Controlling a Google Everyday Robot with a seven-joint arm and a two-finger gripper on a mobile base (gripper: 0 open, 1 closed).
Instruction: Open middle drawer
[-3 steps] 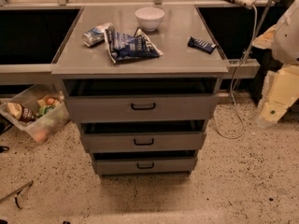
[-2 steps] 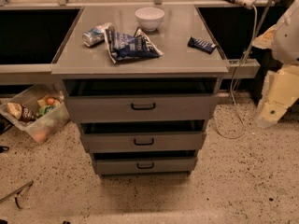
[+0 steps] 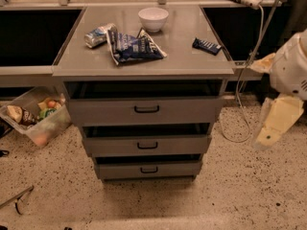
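The middle drawer (image 3: 182, 145), seen slightly ajar between two other grey fronts (image 3: 192, 110), is best opened with its black bar handle (image 3: 147, 145) pulled straight outward by the gripper (image 3: 268, 134), held well off right, which is open.

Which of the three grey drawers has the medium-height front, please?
The middle drawer, set between the taller top drawer and the shallower bottom drawer. The pincer hangs off to their right, touching none.

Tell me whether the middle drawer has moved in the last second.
No. The middle drawer sits unchanged below the top drawer; the gripper hangs off to the right, apart from it.
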